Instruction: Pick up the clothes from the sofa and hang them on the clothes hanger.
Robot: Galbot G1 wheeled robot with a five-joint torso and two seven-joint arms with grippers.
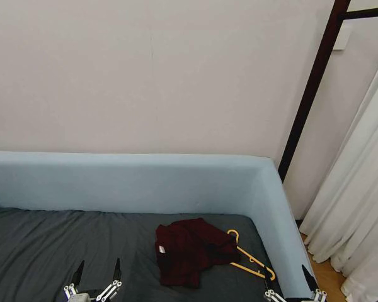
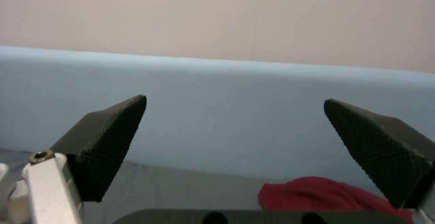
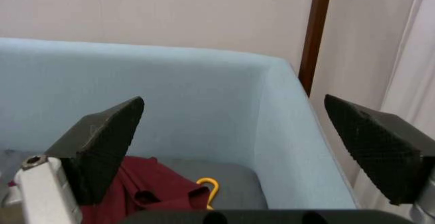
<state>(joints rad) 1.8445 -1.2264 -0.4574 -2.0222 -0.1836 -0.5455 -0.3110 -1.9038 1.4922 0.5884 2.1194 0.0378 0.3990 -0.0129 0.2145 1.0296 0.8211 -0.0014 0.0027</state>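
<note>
A crumpled dark red garment [image 1: 186, 250] lies on the sofa's grey seat [image 1: 44, 251], near the right armrest. A yellow hanger [image 1: 249, 257] sticks out from under its right side. My left gripper [image 1: 98, 275] hovers open at the bottom edge, left of the garment; its wrist view catches the red cloth [image 2: 326, 197] past its fingertips [image 2: 109, 142]. My right gripper [image 1: 285, 280] is open at the bottom right, just beyond the hanger's end. Its wrist view shows the garment [image 3: 153, 188] and the hanger hook [image 3: 207, 188] ahead.
The sofa has a light blue backrest [image 1: 126, 182] and right armrest [image 1: 274, 226]. A dark wooden rack post [image 1: 309, 88] rises behind the armrest, with a crossbar [image 1: 365, 12] at the top right. White curtains [image 1: 359, 207] hang on the right over wooden floor [image 1: 324, 270].
</note>
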